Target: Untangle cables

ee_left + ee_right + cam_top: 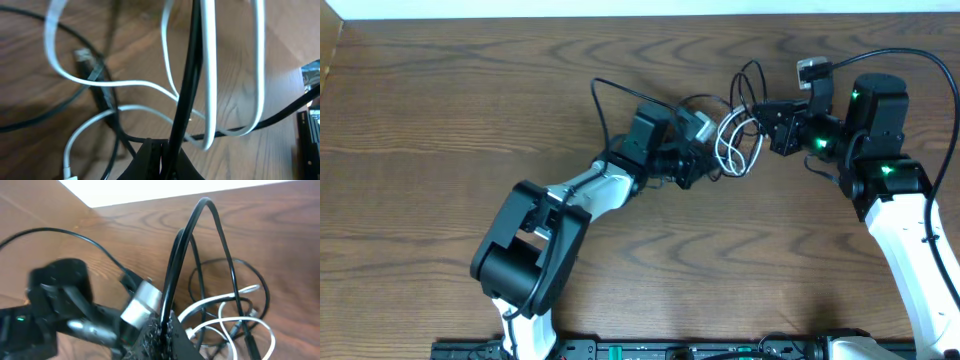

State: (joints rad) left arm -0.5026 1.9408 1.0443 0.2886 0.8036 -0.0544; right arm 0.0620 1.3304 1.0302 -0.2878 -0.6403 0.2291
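Note:
The cables (pixel 735 125) lie tangled mid-table between my two grippers: thin black cords and one white cord (pixel 725 150). My left gripper (pixel 698 165) reaches in from the left. In the left wrist view its jaws (pixel 167 155) are shut on a black cord (pixel 187 75) that runs up past loops of the white cord (pixel 209 75). My right gripper (pixel 762 120) reaches in from the right. In the right wrist view its jaws (pixel 162 330) are shut on a black cord (pixel 172 265) that arches upward, with the white cord (pixel 250 322) lying looped beside it.
The wooden table (pixel 440 120) spreads to the left and front. A loose black strand (pixel 594 92) trails left of the tangle. A black plug end (pixel 85 57) rests on the wood. The left arm (pixel 60 295) sits close to the right jaws. A black rail (pixel 670 350) lines the front edge.

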